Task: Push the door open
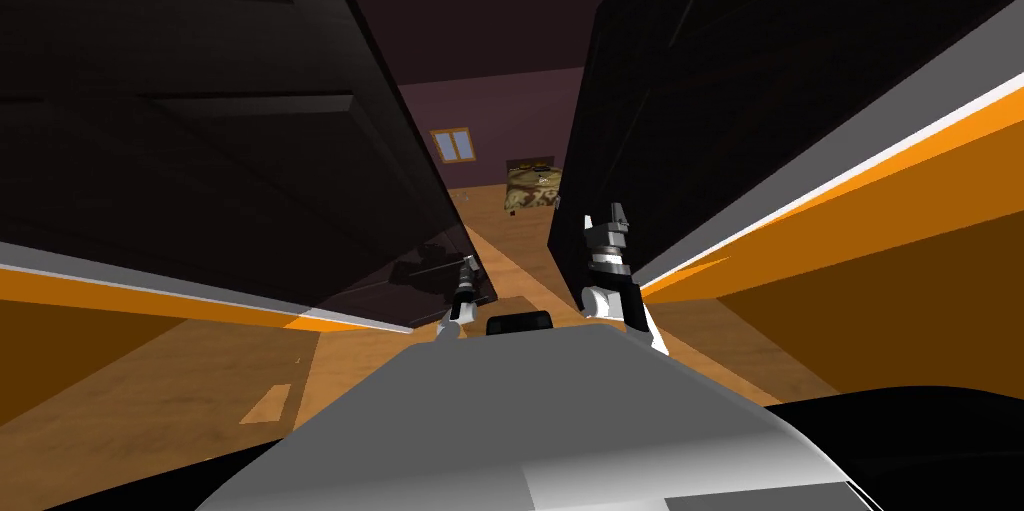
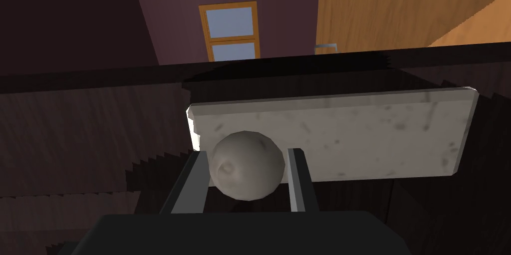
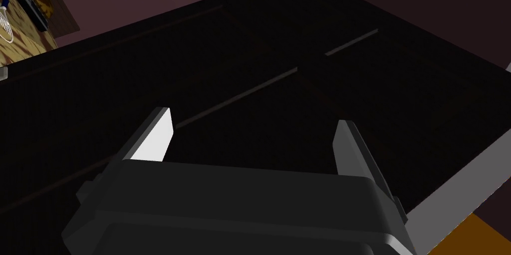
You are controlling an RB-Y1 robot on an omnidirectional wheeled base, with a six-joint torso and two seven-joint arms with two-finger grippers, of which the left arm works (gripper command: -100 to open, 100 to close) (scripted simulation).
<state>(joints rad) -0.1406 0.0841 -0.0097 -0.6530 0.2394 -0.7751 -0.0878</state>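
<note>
While the left claw (image 2: 248,153) grips the grey knob (image 2: 247,169), the right claw (image 3: 253,119) gapes before a dark panel (image 3: 239,42).

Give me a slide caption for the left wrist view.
Left gripper shut on the round grey knob of the dark door.

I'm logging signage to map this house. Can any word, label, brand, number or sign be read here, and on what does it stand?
None: no text can be read anywhere.
The dark door, the grey knob gripped by the left tool, and its speckled plate are unmarked.
The window bears no writing.
</note>
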